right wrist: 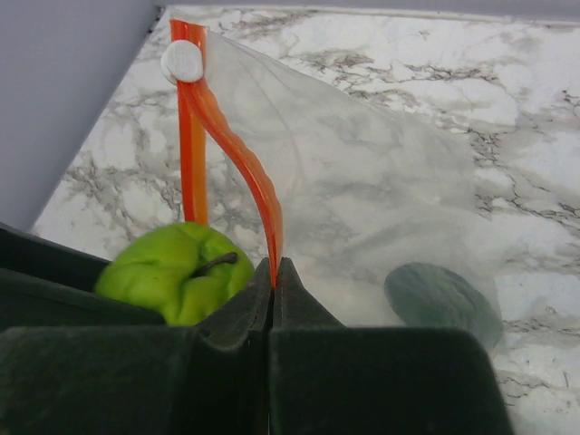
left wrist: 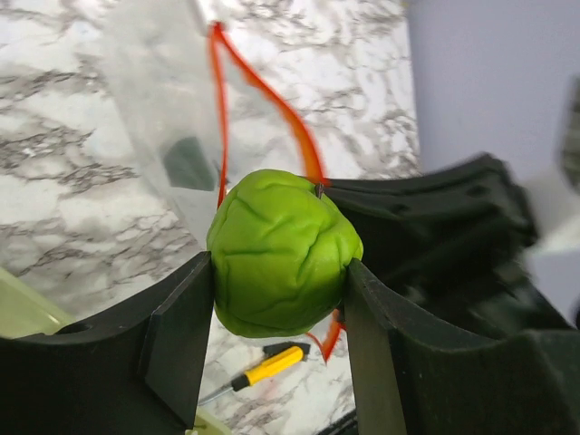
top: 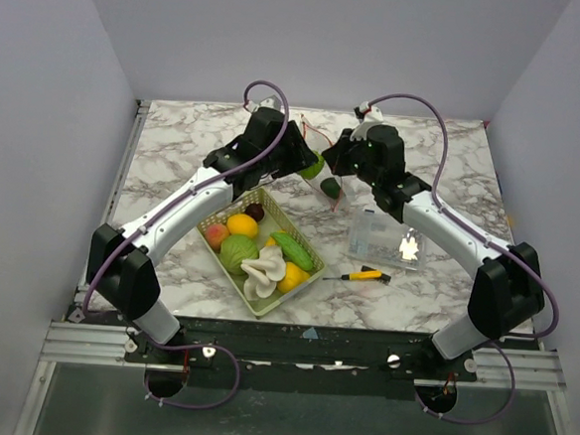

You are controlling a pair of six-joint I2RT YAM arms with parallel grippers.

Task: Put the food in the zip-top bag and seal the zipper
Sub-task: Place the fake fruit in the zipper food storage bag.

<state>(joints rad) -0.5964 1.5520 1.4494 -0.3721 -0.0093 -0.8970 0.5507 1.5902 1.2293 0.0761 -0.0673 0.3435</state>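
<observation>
Green food (left wrist: 281,249) between left hand's (left wrist: 279,294) jaws

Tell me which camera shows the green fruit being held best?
The left wrist view: the green fruit fills the centre, wrinkles clear, clamped in the left pincer. The right wrist view shows it partly hidden, stem visible; the top view shows only a small green spot.

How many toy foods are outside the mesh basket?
2. A light green plastic fruit, gripped in the left hand at the mouth of the clear plastic bag; a dark green oval one inside it. Arms may hide more.
</observation>
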